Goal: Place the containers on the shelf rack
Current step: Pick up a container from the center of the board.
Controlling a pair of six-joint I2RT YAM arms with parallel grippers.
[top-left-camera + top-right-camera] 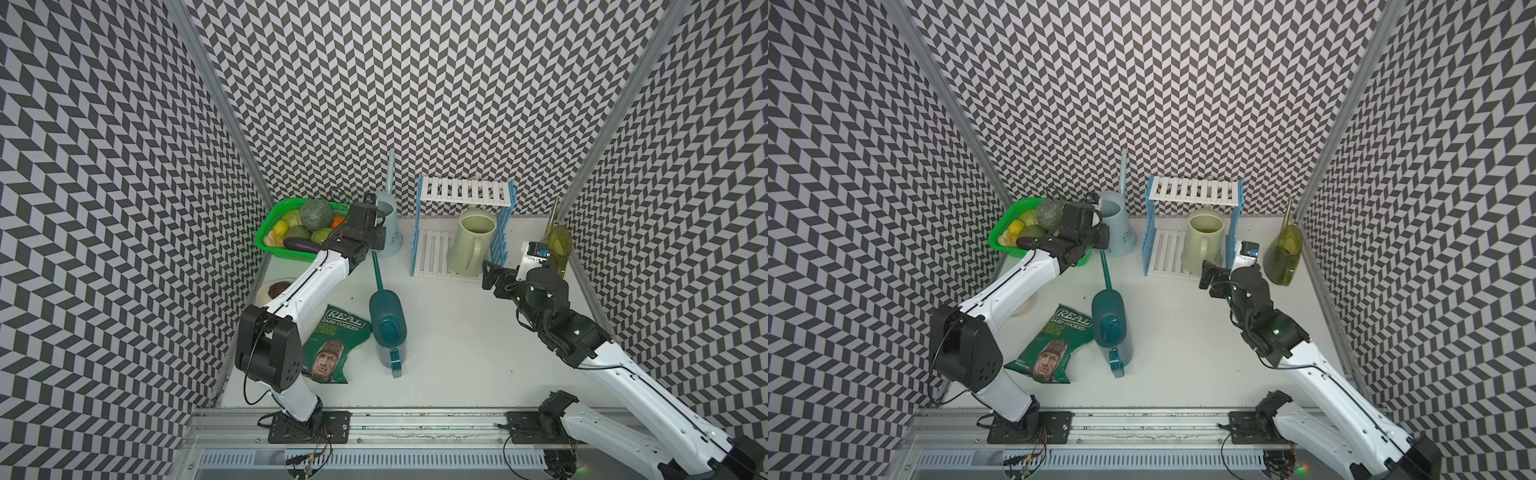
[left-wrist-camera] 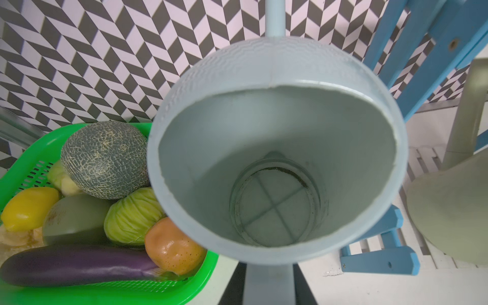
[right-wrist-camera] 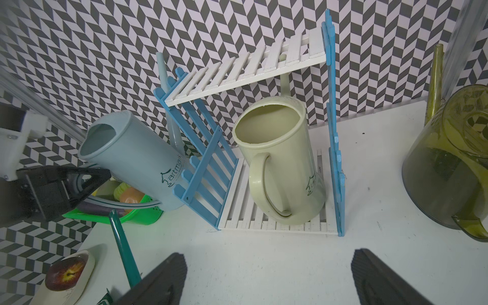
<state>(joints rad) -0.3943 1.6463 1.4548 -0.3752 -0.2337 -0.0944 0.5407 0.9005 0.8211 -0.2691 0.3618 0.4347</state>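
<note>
Left end effector (image 1: 378, 235) gripped the light blue watering can (image 1: 391, 232) by its handle. Right end effector (image 3: 268, 257) stood wide, empty, with the cream watering can (image 3: 280, 163) just ahead of it.

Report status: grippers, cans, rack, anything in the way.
Left gripper shut on light blue can, tilted beside rack. Right gripper open, empty, facing rack. Lower shelf holds cream can; teal can, olive can on table. Top shelf unobstructed.
</note>
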